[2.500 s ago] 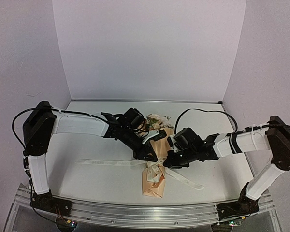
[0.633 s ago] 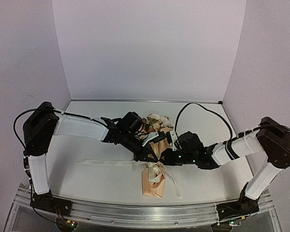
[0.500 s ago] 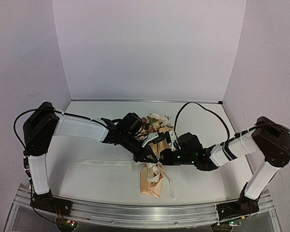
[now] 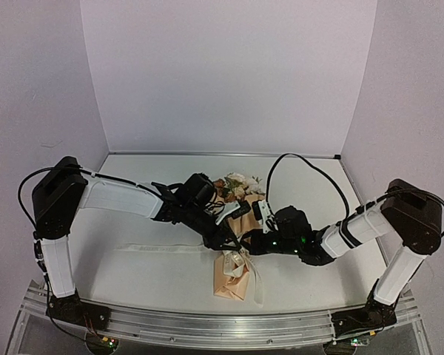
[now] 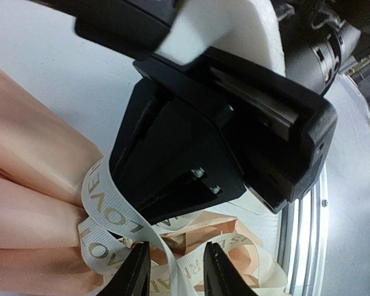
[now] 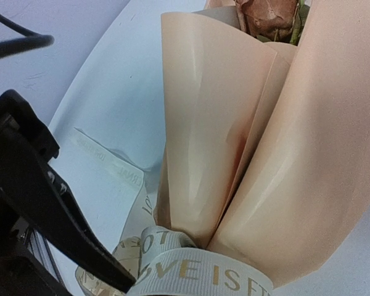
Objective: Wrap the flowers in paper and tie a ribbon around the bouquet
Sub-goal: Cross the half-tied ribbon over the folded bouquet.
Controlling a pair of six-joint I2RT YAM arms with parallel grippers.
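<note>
The bouquet (image 4: 232, 275) lies mid-table, a peach paper (image 6: 234, 123) cone with the flowers (image 4: 235, 186) at its far end. The cream ribbon (image 6: 209, 272) circles its narrow waist. One tail (image 4: 163, 248) lies flat to the left, another (image 4: 257, 287) hangs toward the front. My left gripper (image 4: 226, 239) hovers at the knot; in the left wrist view the left gripper (image 5: 176, 274) is open with ribbon running between its fingertips (image 5: 135, 271). My right gripper (image 4: 246, 242) meets it from the right, shut, with the ribbon loop (image 5: 105, 197) leading up to its tip.
Both arms cross low over the table's middle. The right arm's black cable (image 4: 303, 164) arches above the table behind it. An aluminium rail (image 4: 207, 325) runs along the near edge. Pale walls enclose the back and sides.
My left jaws have parted from shut. The right arm reached further left toward the knot, and the ribbon's right tail swung round to the front of the bouquet.
</note>
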